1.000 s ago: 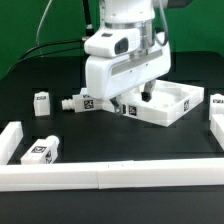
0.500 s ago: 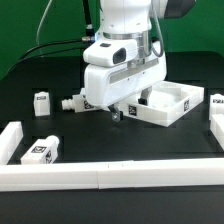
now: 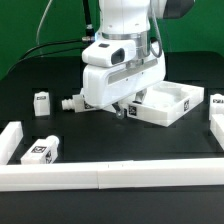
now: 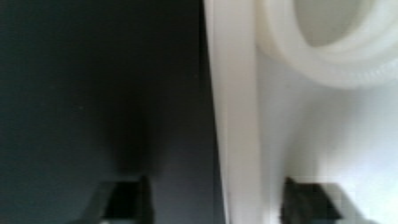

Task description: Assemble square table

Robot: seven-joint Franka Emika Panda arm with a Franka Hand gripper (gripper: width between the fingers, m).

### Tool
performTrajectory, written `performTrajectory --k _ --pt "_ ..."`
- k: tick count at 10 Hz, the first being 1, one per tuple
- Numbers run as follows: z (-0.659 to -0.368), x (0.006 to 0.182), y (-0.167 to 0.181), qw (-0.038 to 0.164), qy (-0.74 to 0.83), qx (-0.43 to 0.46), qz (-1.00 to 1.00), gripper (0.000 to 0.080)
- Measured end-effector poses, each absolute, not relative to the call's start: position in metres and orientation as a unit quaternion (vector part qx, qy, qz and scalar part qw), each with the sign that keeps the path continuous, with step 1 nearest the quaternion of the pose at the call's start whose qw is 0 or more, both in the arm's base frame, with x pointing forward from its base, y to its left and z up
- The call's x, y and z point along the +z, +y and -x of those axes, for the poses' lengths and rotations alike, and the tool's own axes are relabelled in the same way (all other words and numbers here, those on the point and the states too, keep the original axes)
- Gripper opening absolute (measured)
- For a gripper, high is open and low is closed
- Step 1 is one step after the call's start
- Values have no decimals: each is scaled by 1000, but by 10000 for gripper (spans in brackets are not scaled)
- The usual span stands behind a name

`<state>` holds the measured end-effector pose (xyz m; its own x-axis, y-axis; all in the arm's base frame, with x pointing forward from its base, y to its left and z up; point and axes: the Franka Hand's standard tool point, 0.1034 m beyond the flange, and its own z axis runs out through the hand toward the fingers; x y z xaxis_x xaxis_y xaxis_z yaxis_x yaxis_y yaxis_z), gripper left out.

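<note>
No word, number or brand mark can be read anywhere.

The only signs are black-and-white square tags (coded patterns, not letters): one on the upright leg (image 3: 42,102) at the exterior view's left, one on top of the front leg (image 3: 41,151), just behind the low white wall (image 3: 100,178), one on the leg lying under the gripper, and two on the white tray. The right-edge leg (image 3: 217,103) bears a dark patch too small to make out. The blurred wrist view gives nothing legible.

One leg (image 3: 71,101) partly hidden

Glossy white arm (image 3: 125,15) with a black joint cap; boxy white claw (image 3: 120,110) housing; dark, squared fingertips (image 4: 121,200).
</note>
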<state>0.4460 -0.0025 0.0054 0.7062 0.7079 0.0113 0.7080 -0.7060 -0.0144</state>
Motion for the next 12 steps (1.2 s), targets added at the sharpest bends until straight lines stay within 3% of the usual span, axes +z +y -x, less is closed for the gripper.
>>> performTrajectory --k 1,2,5,8,9,10,12 --pt "-446 5 -2 9 -383 -2 924 190" --pt "-446 5 -3 9 -383 -2 924 43" --pt "-446 6 -3 11 -381 1 924 42" --pt "-473 30 -14 31 -351 30 936 42" --pt "-481 43 -14 29 -306 38 951 42" --pt "-490 56 -7 11 -267 32 963 42" --pt "-486 65 4 3 -226 36 973 42"
